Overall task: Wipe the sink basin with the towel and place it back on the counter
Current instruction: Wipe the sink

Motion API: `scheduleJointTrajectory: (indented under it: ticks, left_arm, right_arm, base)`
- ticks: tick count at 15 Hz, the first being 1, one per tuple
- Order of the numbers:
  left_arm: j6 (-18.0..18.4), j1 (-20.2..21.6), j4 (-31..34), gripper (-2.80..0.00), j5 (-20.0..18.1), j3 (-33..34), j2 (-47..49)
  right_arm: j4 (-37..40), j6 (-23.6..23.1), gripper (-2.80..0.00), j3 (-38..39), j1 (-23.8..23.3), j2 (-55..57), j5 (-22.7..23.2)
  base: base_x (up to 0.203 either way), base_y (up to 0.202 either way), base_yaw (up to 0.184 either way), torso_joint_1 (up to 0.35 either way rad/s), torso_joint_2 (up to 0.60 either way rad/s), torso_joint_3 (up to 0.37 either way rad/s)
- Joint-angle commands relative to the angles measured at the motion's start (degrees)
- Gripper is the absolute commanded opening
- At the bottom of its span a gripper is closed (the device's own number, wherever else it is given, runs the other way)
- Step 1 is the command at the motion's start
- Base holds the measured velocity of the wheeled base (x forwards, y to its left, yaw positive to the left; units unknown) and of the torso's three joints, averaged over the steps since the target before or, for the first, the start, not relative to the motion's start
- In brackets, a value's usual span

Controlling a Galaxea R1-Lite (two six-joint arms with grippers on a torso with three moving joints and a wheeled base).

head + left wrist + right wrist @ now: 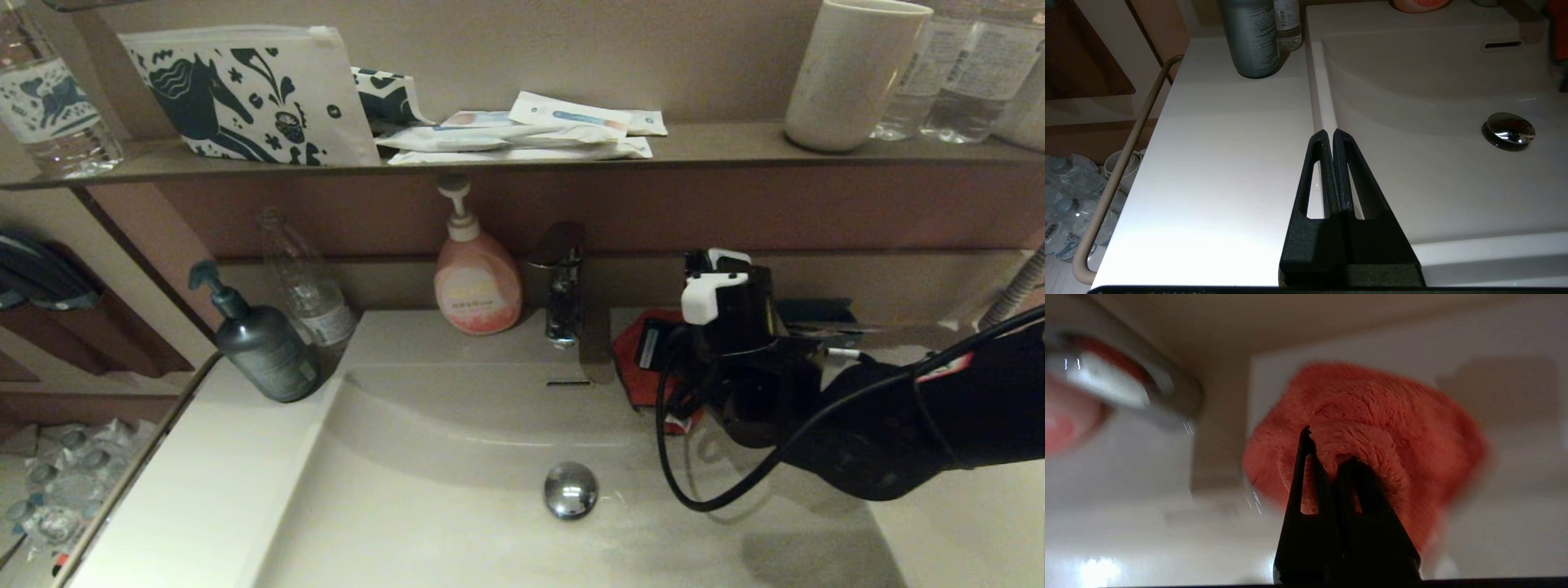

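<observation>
The right gripper [1327, 457] is pinching a bunched fold of the towel [1372, 428] between nearly closed jaws, holding it at the sink basin's [457, 457] back right corner, just beside the faucet [562, 282], ready for wiping or setting down. The towel is looking orange-red, fluffy and crumpled. The left gripper [1329, 136] is hovering over the counter's [1220, 171] edge, jaws pressed together and empty.
</observation>
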Motion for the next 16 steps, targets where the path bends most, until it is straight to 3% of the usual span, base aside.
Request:
scheduleJointTrajectory:
  ticks: [1,4,8,11,16]
  left_arm:
    - [0.02,0.01,-0.05,-2.8,0.0,0.0,0.01]
    - [0.02,0.01,-0.05,-2.8,0.0,0.0,0.01]
    - [0.02,0.01,-0.05,-2.8,0.0,0.0,0.01]
    - [0.02,0.01,-0.05,-2.8,0.0,0.0,0.01]
    - [0.02,0.01,-0.05,-2.8,0.0,0.0,0.01]
  right_arm:
    - [-6.38,-0.39,-2.8,-1.62,-0.07,7.16,-0.15]
    - [-13.59,-3.06,-2.8,-7.65,-0.05,13.39,-0.15]
    - [-21.77,-11.26,-2.8,-9.21,-0.88,16.95,-0.17]
    - [-23.69,-13.5,-2.8,-7.53,-3.8,17.4,-0.32]
    - [-29.2,-16.77,-2.8,2.26,-9.22,13.71,-0.25]
  base:
    - [0.0,0.0,0.0,0.0,0.0,0.0]
    - [0.0,0.0,0.0,0.0,0.0,0.0]
    - [0.0,0.0,0.0,0.0,0.0,0.0]
    - [0.0,0.0,0.0,0.0,0.0,0.0]
    - [0.0,0.0,0.0,0.0,0.0,0.0]
